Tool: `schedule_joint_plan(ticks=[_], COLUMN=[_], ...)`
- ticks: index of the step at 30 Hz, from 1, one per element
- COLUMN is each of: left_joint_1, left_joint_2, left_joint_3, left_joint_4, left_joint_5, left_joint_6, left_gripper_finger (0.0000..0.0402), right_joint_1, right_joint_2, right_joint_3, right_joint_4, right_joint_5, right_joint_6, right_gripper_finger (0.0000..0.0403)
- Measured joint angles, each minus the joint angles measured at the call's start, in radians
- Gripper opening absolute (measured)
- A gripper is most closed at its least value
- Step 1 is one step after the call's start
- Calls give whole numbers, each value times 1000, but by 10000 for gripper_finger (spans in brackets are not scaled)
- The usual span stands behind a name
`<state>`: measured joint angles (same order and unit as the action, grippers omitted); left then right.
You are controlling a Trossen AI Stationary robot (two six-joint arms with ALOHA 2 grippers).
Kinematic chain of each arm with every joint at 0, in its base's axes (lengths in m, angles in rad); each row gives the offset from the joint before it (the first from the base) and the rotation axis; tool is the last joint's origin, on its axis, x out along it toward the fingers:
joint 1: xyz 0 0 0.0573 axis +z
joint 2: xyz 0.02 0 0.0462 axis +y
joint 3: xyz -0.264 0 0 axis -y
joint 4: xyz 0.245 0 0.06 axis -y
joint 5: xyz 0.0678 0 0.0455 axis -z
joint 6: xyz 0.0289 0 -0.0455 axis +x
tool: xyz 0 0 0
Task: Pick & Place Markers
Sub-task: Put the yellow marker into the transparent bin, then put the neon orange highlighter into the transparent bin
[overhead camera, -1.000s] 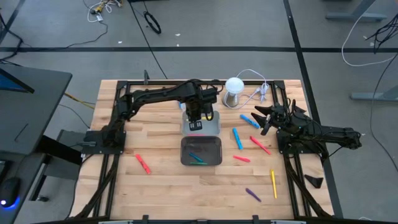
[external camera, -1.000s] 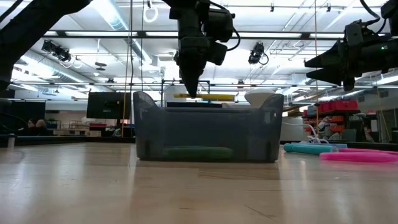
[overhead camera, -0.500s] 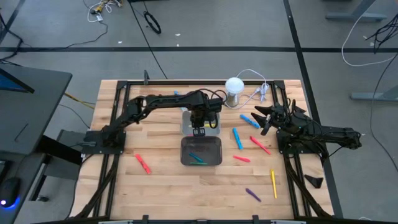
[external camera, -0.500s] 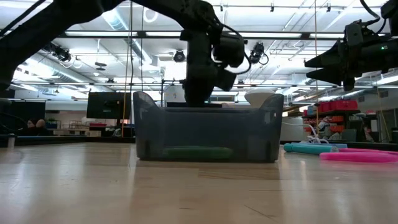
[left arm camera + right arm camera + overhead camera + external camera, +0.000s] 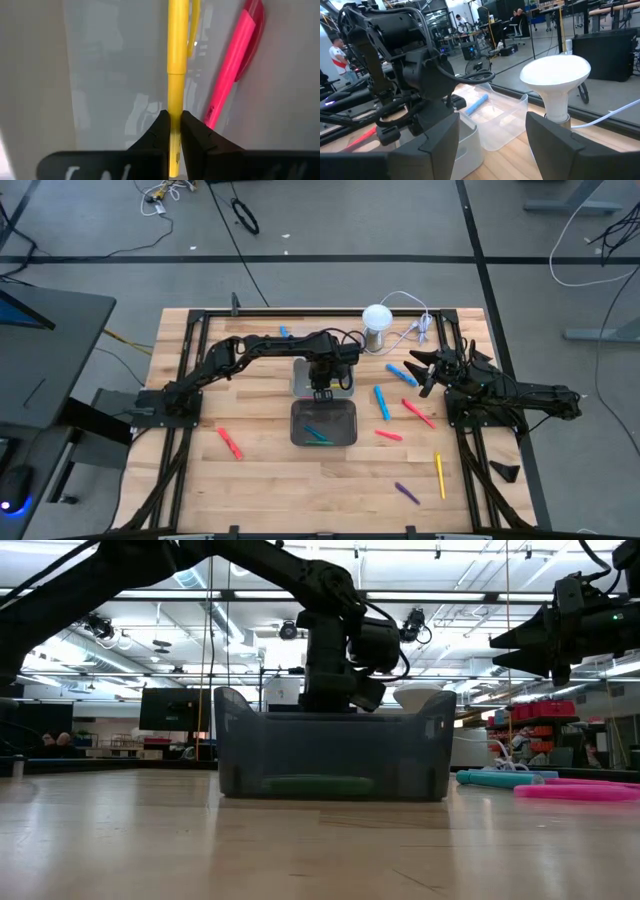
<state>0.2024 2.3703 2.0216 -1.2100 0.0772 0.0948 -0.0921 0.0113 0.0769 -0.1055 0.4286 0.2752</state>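
Observation:
My left gripper point(image 5: 322, 388) is down inside the pale far tray point(image 5: 300, 366), shut on a yellow marker point(image 5: 176, 60); a pink marker point(image 5: 234, 65) lies on the tray floor beside it. The dark near tray point(image 5: 296, 423) holds green and blue markers point(image 5: 318, 434). Blue point(image 5: 382, 402), pink point(image 5: 418, 413), yellow point(image 5: 439, 475), purple point(image 5: 406, 493) and red point(image 5: 230, 443) markers lie flat on the table. My right gripper point(image 5: 426, 370) waits open near the table's right side, touching nothing. My left gripper pinches the yellow marker's barrel near one end point(image 5: 175, 112) between its two fingers point(image 5: 163, 131). The fingers come from above, pointing down, and lie across the marker. The marker is level, close over the tray floor; whether it touches the floor I cannot tell.
A white-domed metal cylinder point(image 5: 376, 326) with a white cable stands by the far edge. In the low view the dark tray point(image 5: 330, 755) hides the left fingers. Bare wood lies along the near edge and the left half of the table.
My left gripper has come down from above the trays into the pale far tray, moving a little toward the near edge, and has kept the yellow marker level in its hold. The right arm has kept still.

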Motion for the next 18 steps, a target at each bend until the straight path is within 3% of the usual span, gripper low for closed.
schedule_joint_plan(ticks=[18], left_joint_1=[3], left_joint_2=[0], left_joint_3=[0], left_joint_4=[6], left_joint_5=[0], left_joint_6=[-23], left_gripper_finger=[83], right_joint_1=[0], right_joint_2=[0], right_joint_3=[0], right_joint_4=[0], right_joint_5=[0], right_joint_6=[0], right_gripper_finger=[231])
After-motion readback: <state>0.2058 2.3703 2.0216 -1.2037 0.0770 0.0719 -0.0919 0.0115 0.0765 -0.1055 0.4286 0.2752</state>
